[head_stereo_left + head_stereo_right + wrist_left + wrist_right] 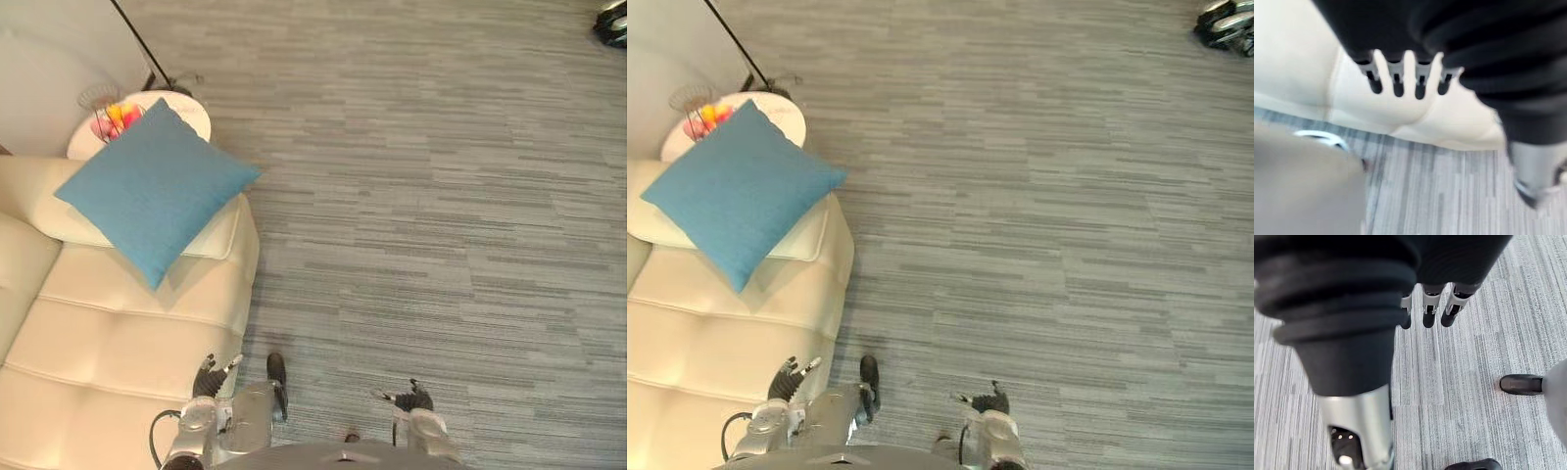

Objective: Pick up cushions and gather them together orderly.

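Left hand (pixel 208 380) hangs low at the sofa's (pixel 108 343) front edge, fingers fully spread, touching nothing. Right hand (pixel 413 398) is low over the grey carpet (pixel 441 196), fingers fully spread, empty too. Well up from both, the blue cushion (pixel 157 186) lies on the sofa's arm end, turned diamond-wise: one corner points down at the seat, the opposite one at the round side table (pixel 191 116). It's square, so no long axis.

Cream sofa (pixel 118 343), round side table (pixel 194 116)
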